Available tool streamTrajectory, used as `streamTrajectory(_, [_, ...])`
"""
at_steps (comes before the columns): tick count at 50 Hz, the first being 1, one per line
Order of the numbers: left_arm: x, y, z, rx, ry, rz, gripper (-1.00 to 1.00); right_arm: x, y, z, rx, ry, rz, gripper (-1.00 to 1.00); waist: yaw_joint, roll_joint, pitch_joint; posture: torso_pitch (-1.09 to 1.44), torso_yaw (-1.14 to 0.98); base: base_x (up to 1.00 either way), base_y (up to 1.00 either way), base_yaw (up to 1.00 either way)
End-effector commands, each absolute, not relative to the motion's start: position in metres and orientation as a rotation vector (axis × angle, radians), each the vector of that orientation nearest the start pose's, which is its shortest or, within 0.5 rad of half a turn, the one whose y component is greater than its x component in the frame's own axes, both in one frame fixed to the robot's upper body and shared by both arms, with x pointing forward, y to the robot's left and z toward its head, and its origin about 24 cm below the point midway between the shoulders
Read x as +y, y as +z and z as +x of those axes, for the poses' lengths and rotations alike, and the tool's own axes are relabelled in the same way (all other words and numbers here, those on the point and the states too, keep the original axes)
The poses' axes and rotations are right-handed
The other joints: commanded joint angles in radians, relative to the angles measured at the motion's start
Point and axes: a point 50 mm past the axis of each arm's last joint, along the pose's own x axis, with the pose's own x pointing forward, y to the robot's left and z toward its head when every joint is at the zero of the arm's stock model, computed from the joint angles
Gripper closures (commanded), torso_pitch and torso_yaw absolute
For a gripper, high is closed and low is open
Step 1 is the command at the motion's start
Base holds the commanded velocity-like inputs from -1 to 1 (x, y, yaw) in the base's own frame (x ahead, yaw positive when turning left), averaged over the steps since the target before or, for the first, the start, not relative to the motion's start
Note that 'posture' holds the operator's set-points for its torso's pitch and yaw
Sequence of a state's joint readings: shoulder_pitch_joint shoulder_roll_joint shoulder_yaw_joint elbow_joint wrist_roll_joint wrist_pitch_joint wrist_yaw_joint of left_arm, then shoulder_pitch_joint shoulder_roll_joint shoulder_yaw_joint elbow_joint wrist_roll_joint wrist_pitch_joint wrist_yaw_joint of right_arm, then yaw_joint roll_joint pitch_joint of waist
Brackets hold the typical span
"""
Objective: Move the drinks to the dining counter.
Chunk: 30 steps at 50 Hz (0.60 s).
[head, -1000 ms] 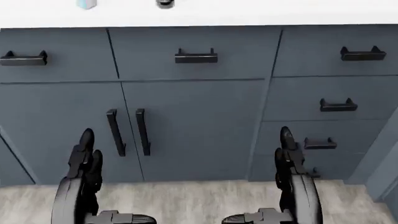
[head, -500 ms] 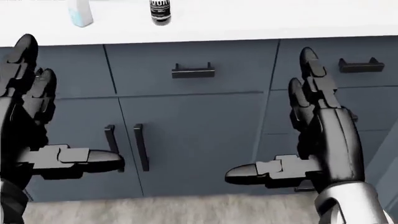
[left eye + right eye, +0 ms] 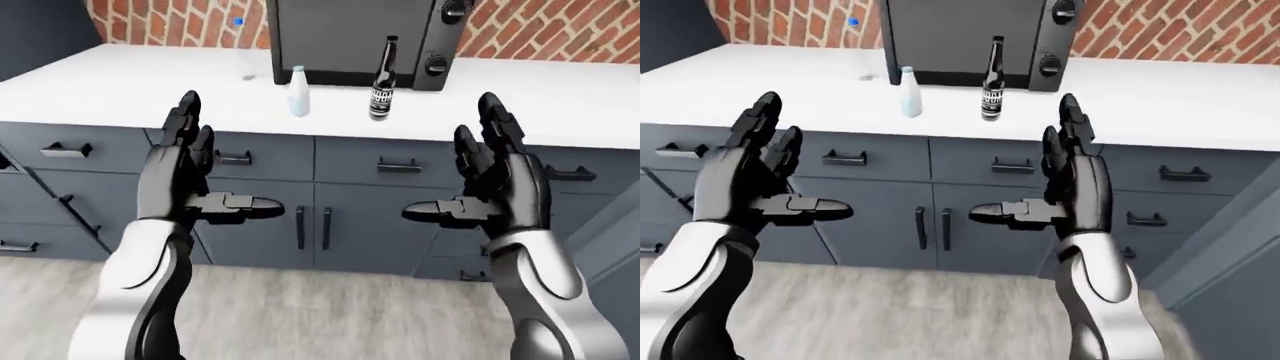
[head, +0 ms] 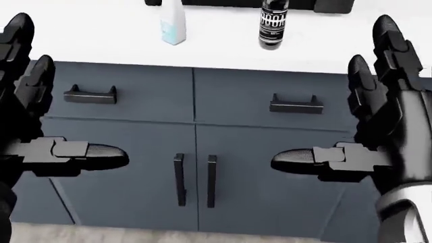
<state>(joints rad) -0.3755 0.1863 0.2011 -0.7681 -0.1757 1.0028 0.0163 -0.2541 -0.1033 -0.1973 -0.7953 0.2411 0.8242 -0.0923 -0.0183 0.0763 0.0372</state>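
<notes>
Two hands raised, left hand (image 3: 185, 176) and right hand (image 3: 500, 180) fingers spread, empty, one dark bottle (image 3: 383, 81), one pale bottle (image 3: 298, 92), possibly a third small bottle (image 3: 243, 46), white counter (image 3: 560, 105).

White counter (image 3: 560, 105) along a red brick wall (image 3: 560, 30), above grey-blue cabinets (image 3: 260, 225) (drawers on top, double doors below) with black handles (image 3: 398, 166). Dark microwave (image 3: 350, 37) against the wall. Pale wood floor (image 3: 330, 315) below. Even, soft light, weak shadows.
</notes>
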Motion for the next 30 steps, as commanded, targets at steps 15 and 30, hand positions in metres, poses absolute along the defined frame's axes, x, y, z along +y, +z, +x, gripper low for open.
streamTrajectory(15, [0.166, 0.236, 0.246, -0.228, -0.028, 0.078, -1.00, -0.199, 0.226, 0.219, -0.338, -0.095, 0.093, -1.00, -0.010, 0.010, -0.002, 0.00, 0.00, 0.26, -0.02, -0.33])
streamTrajectory(30, [0.165, 0.233, 0.246, -0.228, -0.031, 0.077, -1.00, -0.198, 0.228, 0.215, -0.352, -0.096, 0.057, -1.00, 0.041, -0.192, -0.017, 0.00, 0.00, 0.08, -0.02, -0.52])
